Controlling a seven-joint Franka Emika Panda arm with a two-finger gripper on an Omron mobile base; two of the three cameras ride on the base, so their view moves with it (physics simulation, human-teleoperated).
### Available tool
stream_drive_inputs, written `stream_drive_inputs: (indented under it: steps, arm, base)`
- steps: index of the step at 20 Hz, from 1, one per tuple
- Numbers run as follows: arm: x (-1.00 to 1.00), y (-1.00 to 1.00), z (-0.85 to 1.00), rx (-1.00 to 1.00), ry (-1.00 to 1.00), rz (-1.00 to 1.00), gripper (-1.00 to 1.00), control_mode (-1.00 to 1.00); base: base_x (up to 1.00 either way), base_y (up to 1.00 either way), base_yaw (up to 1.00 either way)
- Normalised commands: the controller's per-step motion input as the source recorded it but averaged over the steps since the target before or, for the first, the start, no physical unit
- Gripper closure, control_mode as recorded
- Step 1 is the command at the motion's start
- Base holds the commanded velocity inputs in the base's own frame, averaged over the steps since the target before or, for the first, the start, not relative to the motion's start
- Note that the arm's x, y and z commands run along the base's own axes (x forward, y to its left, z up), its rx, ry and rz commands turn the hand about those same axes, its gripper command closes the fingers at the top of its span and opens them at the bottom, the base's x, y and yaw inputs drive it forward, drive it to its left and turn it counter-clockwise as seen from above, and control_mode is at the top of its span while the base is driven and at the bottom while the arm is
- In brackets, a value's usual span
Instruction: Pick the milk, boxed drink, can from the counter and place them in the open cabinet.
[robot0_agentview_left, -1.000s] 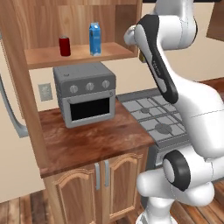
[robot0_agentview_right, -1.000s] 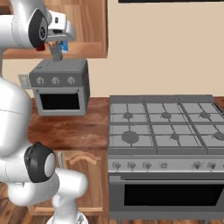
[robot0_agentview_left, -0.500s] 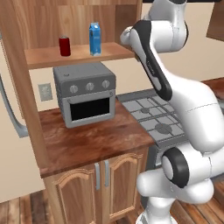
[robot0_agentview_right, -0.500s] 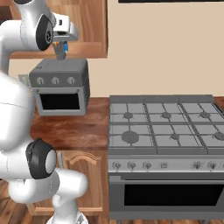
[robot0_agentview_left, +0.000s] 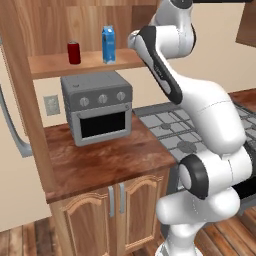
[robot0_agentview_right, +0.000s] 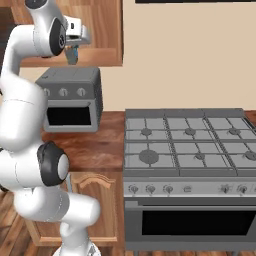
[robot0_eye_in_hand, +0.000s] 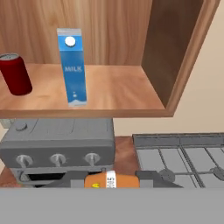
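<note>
The milk (robot0_agentview_left: 108, 45) (robot0_eye_in_hand: 72, 65) stands upright on the shelf of the open cabinet (robot0_agentview_left: 55, 65) (robot0_eye_in_hand: 118, 98). To its left on the same shelf stands the red can (robot0_agentview_left: 74, 52) (robot0_eye_in_hand: 15, 74). My gripper (robot0_agentview_right: 73, 54) (robot0_eye_in_hand: 111, 181) hangs in front of the shelf, above the toaster oven and about at shelf level. It is shut on the orange boxed drink (robot0_eye_in_hand: 109, 180), whose top shows between the fingers at the bottom of the hand view. The counter (robot0_agentview_left: 100, 160) (robot0_agentview_right: 95, 145) lies below.
A grey toaster oven (robot0_agentview_left: 97, 107) (robot0_agentview_right: 70, 97) (robot0_eye_in_hand: 57, 140) sits on the counter under the shelf. The gas stove (robot0_agentview_right: 185, 140) (robot0_agentview_left: 170, 130) is to the right. The fridge with its grey handle stands at the left, the cabinet's side wall (robot0_eye_in_hand: 175, 57) at the right.
The arm has risen and the hand has shifted slightly right in the right base view, still holding the boxed drink. Milk and can have not moved.
</note>
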Motion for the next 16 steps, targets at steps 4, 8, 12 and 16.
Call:
stream_drive_inputs:
  steps: [4,8,12,16]
  arm:
    - [0.42,-0.03,0.0,0.02,0.0,0.02,1.0,-1.0]
    - [0.46,-0.01,-0.01,0.02,0.0,0.0,1.0,-1.0]
    - [0.5,0.0,-0.04,0.0,0.0,0.0,1.0,-1.0]
    - [0.41,0.0,-0.11,0.0,0.0,0.0,1.0,-1.0]
  base:
    - [0.0,0.0,0.0]
    - [0.0,0.0,0.0]
    - [0.0,0.0,0.0]
    - [0.0,0.0,0.0]
